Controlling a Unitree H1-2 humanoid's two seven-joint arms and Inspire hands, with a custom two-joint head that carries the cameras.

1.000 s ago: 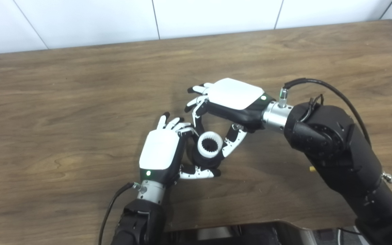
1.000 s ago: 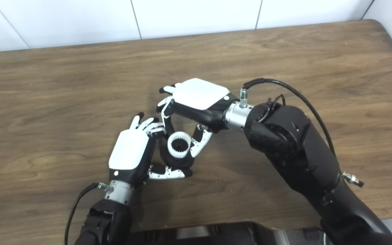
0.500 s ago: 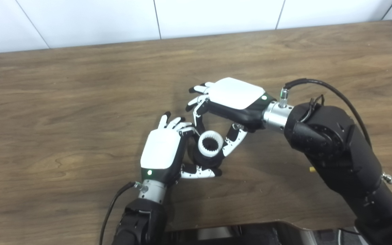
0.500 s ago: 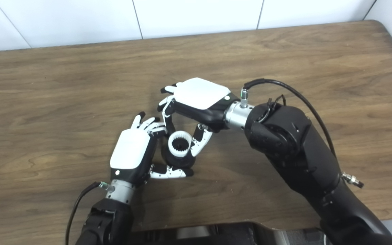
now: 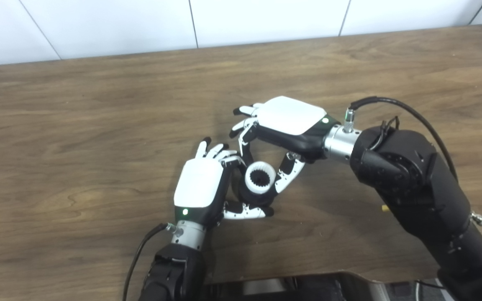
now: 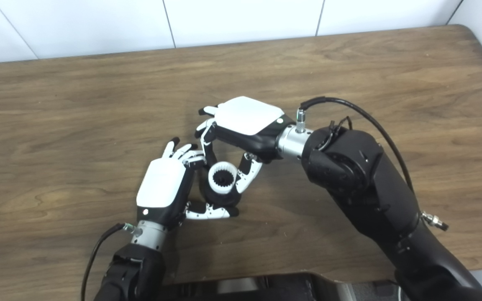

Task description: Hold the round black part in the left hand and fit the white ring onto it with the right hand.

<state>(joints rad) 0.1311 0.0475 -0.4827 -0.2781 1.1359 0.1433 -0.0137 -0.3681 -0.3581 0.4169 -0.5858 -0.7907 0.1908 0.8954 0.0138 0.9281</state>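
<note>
Two hands meet at frame centre: your left hand (image 5: 200, 188) cups the round black part (image 5: 252, 197) against the wooden table (image 5: 78, 125), bracing it, while your right hand (image 5: 285, 125) pinches the toothed white ring (image 5: 260, 177) seated on top.

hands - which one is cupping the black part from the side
The left hand: it wraps the round black part from its left, while the right hand reaches over the white ring.

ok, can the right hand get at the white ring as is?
Probably yes: the right hand already has fingers on both sides of the white ring, which sits on the black part held by the left hand.
</note>
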